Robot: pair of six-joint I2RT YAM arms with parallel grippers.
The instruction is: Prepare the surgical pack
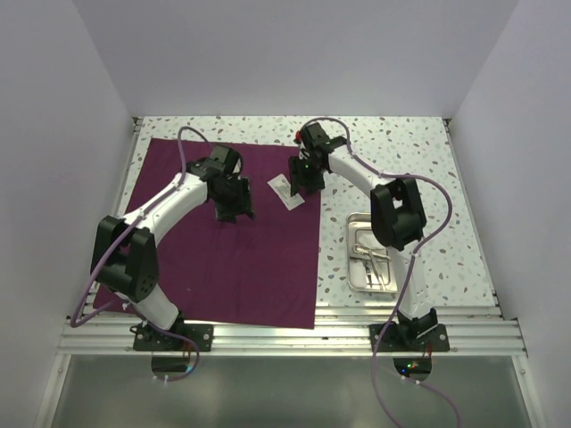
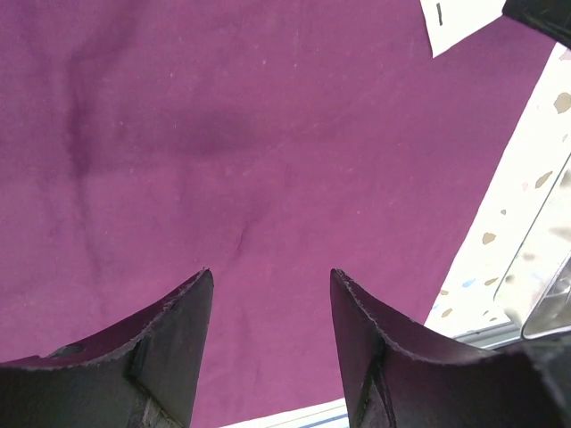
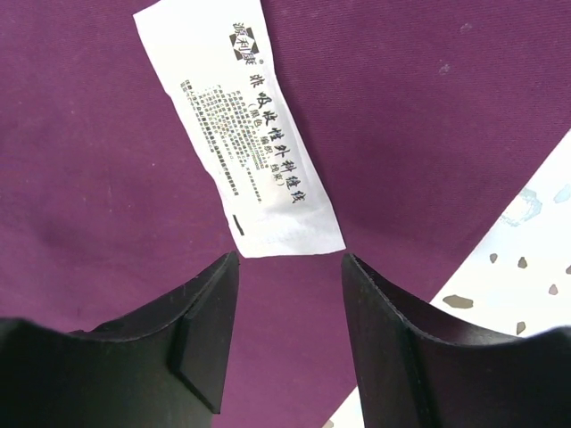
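Lying on maroon cloth (image 3: 89,223), white packet (image 3: 241,134) just beyond parted right jaws.

Overhead, the right arm (image 1: 395,214) covers the far right corner of the steel tray (image 1: 354,275), and the thin metal instruments (image 1: 375,267) inside are too small to tell apart. In the left wrist view the white packet (image 2: 459,20) is cut off by the top edge. The tray shows there only as a blurred sliver at the right edge.

Speckled table (image 1: 401,147): maroon cloth (image 1: 241,267) spread flat; steel tray (image 1: 357,223) beside.
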